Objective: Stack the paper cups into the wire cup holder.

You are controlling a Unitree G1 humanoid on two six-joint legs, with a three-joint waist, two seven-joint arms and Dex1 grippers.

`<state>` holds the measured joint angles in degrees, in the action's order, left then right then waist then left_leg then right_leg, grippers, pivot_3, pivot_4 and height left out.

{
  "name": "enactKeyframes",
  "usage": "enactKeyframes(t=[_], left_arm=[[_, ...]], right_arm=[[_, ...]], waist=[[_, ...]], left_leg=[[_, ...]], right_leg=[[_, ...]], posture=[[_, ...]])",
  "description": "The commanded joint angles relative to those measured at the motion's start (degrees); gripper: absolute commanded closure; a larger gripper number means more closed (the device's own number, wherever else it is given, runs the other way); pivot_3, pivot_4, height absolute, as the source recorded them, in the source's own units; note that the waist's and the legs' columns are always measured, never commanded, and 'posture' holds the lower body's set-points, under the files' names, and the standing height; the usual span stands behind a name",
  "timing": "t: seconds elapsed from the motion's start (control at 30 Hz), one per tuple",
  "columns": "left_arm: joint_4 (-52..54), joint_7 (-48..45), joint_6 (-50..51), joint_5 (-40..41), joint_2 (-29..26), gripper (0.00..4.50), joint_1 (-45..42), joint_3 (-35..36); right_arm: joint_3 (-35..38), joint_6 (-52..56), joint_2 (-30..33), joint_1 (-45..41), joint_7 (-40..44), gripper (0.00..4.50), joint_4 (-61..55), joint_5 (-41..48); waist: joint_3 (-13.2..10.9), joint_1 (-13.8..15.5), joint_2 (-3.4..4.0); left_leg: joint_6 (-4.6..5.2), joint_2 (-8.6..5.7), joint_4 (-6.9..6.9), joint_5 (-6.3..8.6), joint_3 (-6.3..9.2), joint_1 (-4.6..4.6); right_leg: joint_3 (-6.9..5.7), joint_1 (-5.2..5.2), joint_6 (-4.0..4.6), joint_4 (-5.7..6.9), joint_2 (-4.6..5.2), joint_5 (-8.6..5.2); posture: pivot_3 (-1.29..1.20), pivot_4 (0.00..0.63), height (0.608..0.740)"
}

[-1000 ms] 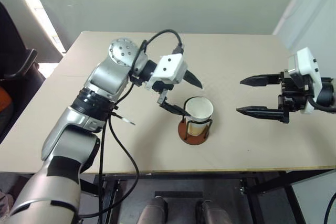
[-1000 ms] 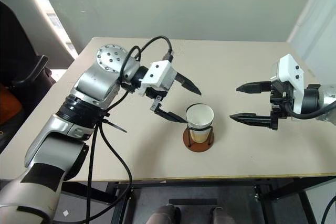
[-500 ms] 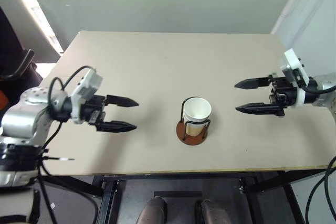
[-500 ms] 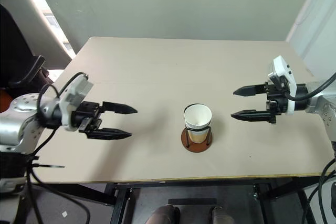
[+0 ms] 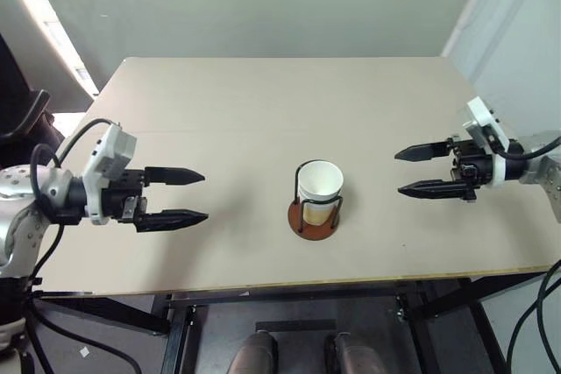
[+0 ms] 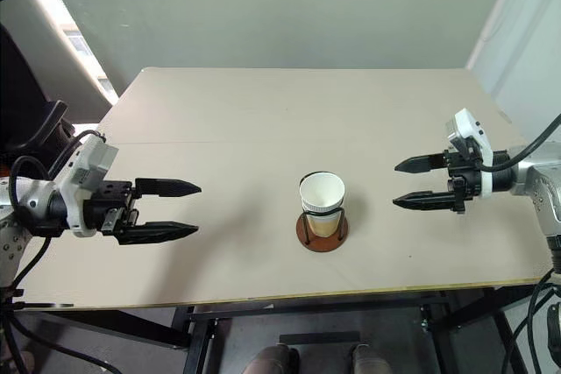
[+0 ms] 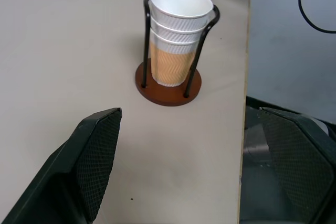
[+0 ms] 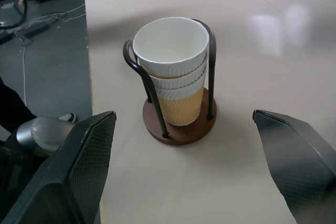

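1. Near the front edge of the table [image 5: 263, 94], toward the robot, the wire cup holder [image 5: 313, 216] stands upright on its round reddish-brown base, about midway between the two arms.
2. Inside it, the paper cups [image 7: 176, 35] sit nested one in another. Three white rims show in the wrist views, stepped closely one above the other, and the yellow-tan wall of the lowest cup shows between the wires. The wire loops hug the stack, which would keep it upright and centred over the base.
3. Level with the holder on the robot's left, the left gripper [image 5: 173, 196] hangs over the table with its two black fingers spread wide and nothing between them, well apart from the holder and pointing toward it.
4. Slightly farther back on the opposite side, the right gripper [image 5: 425, 171] mirrors it: fingers spread, empty, aimed inward at the holder and well apart from it.
5. Beyond them, the rest of the tabletop runs bare to the back wall, with no loose cup lying on it.
6. Judging from this, the stacking looks complete; both arms seem parked clear so that nothing can knock the stack.
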<state>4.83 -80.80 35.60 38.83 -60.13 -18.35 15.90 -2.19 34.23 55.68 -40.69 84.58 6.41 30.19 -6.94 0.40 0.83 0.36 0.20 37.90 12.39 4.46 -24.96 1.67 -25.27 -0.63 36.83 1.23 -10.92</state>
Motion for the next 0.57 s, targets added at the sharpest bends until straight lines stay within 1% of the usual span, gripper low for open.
enactKeyframes(t=[0.03,0.57], left_arm=[[2.2,0.8,1.1,1.8,-0.9,0.03,0.4,2.3],[1.2,3.2,0.7,1.9,-0.7,0.03,1.1,2.0]], right_arm=[[0.7,-0.6,0.2,-1.3,1.2,0.15,-0.2,-0.2],[0.7,-1.2,-0.9,-1.7,0.5,0.15,1.5,-2.9]], waist=[[0.0,0.0,0.00],[0.0,0.0,0.00]], left_leg=[[-0.02,0.01,-0.03,0.01,0.00,0.00],[-0.11,0.02,-0.22,0.04,0.00,0.02]], right_leg=[[0.00,-0.02,0.02,0.01,0.00,-0.01],[-0.02,-0.09,0.12,0.02,-0.01,-0.08]], posture=[[0.00,0.150,0.740],[0.00,0.150,0.740]])
